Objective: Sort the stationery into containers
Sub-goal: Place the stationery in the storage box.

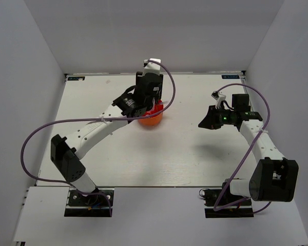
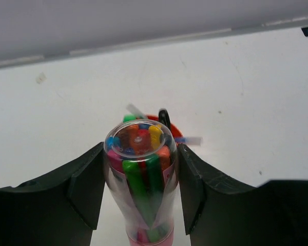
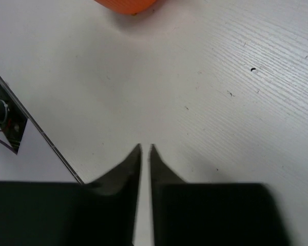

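From overhead, the left arm (image 1: pixel 100 128) covers much of the orange-red organiser (image 1: pixel 153 121). Only its wrist camera shows the left gripper (image 2: pixel 139 197) clamped on the clear tube of coloured markers above the organiser. The right gripper (image 3: pixel 145 154), well apart, is pinched together and holds nothing.

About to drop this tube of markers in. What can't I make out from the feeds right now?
- Top view: the left gripper and its wrist cover most of the organiser, so its compartments are hidden.
- Left wrist view: the clear tube of markers blocks the organiser. Only the scissors handle and a few tips show.
- Right wrist view: the organiser is cut off by the top edge.
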### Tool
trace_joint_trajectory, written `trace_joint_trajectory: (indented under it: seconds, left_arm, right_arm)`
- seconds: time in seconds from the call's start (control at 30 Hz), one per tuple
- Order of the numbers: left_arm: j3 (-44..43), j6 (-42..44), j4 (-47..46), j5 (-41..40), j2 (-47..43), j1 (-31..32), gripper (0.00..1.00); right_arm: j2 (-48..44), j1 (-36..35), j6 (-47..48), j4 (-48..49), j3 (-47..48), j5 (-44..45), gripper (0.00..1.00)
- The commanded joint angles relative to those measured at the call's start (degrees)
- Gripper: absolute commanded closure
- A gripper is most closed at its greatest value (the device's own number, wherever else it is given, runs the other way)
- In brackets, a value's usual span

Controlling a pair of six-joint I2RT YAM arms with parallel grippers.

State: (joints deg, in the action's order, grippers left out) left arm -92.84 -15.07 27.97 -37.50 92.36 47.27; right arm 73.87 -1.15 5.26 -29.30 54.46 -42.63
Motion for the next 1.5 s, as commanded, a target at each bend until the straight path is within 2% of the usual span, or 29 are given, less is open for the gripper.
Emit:
trace_joint_trajectory:
  seconds: [0.0, 0.03, 0.13, 0.37, 0.6, 0.73, 1.3, 1.47]
  left_arm:
    - [-0.24, 14.52, -14.85, -4.51, 1.59, -1.03, 1.0]
    - [1.76, 18.02, -20.61, -4.43, 1.77, -1.21, 1.0]
    - [4.06, 19.38, -27.32, -4.6, 2.91, -2.17, 1.0]
    - [8.71, 16.75, -34.55, -3.2, 4.06, -6.21, 1.0]
    - [9.43, 15.51, -36.05, -1.44, 5.99, -8.68, 1.0]
    - [10.31, 11.83, -36.49, 0.05, 7.74, -9.47, 1.0]
    - [10.75, 8.66, -38.69, 0.32, 14.25, -9.56, 1.0]
    - [13.11, 5.85, -38.51, 0.23, 13.9, -9.39, 1.0]
  right_arm:
    - [-0.04, 0.36, 0.1, 1.35, -1.02, -1.4, 0.99]
    - [-0.21, 0.1, 0.1, 1.61, -1.11, -1.23, 1.0]
    - [-0.65, 0.27, 0.54, 1.88, -1.37, -1.23, 1.0]
    - [-0.83, 0.18, 1.07, 2.76, -1.9, -0.96, 1.0]
    - [-0.57, 0.27, 0.9, 3.28, -1.9, -1.14, 1.0]
    - [-0.39, 0.36, 1.07, 3.28, -1.81, -0.7, 1.0]
    - [-0.3, 0.45, 1.42, 3.2, -1.99, -0.87, 1.0]
    - [0.05, 2.46, 1.42, 3.19, -1.99, -1.22, 1.0]
